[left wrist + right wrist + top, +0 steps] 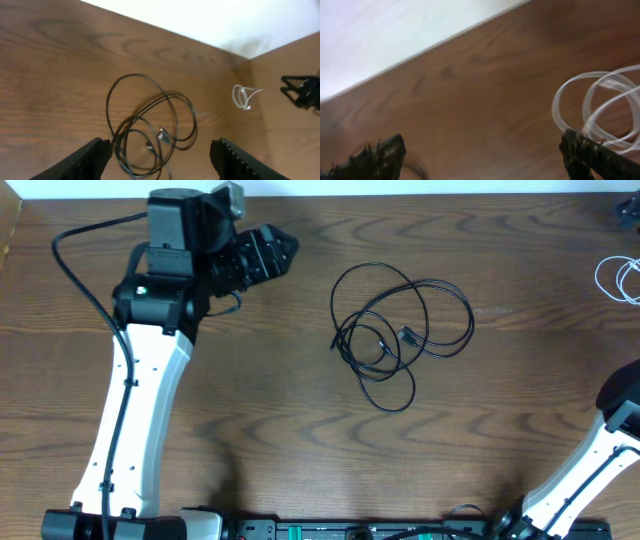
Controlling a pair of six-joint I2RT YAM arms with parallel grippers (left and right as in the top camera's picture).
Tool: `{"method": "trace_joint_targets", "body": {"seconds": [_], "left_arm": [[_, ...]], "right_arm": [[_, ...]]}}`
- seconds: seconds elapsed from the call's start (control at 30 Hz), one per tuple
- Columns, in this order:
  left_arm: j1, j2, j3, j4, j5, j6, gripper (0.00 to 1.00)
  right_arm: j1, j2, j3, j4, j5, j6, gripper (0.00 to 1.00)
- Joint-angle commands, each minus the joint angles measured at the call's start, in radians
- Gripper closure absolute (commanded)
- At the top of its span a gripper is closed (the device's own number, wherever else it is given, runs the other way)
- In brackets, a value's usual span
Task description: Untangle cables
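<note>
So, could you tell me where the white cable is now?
Overhead, the white cable lies coiled at the far right, well apart from the black cable.

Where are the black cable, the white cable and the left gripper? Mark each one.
black cable (pixel 408 334), overhead view, on its plug end inside the tangle.
white cable (pixel 243 97), left wrist view, on the middle of its small coil.
left gripper (pixel 160 145), left wrist view, midway between its open fingertips.

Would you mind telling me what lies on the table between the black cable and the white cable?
Nothing: in the overhead view only bare table separates the black cable from the white cable, and the left wrist view shows the same.
</note>
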Motion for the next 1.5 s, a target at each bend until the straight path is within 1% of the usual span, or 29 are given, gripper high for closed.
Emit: {"method": "trace_joint_targets", "body": {"seconds": [0.0,0.07,0.2,0.3,0.43,0.9,1.07,1.47], "left_arm": [[-0.036,0.005,0.002,-0.018,-0.084,0.072,0.30],[-0.056,0.006,0.001,-0.031,-0.111,0.073,0.30],[-0.096,0.021,-0.004,-0.051,-0.119,0.073,0.30],[-0.126,0.054,-0.005,-0.077,-0.119,0.072,0.30],[-0.163,0.108,-0.005,-0.100,-0.119,0.073,0.30],[-0.254,0.256,-0.005,-0.091,-0.119,0.072,0.31],[-0.295,0.327,-0.005,-0.083,-0.119,0.073,0.32],[-0.320,0.457,-0.005,-0.069,-0.127,0.073,0.34]], "right_arm": [[0.047,0.001,0.004,-0.058,-0.092,-0.106,0.05],[0.073,0.001,0.004,-0.106,-0.092,-0.130,0.06],[0.135,0.001,0.004,-0.187,-0.091,-0.135,0.05],[0.172,0.001,0.004,-0.219,-0.091,-0.133,0.01],[0.208,0.001,0.003,-0.248,-0.086,-0.130,0.01],[0.253,0.001,-0.006,-0.292,-0.083,-0.131,0.01],[0.261,0.001,-0.007,-0.299,-0.030,-0.131,0.01],[0.280,0.001,-0.011,-0.306,-0.008,-0.131,0.01]]}}
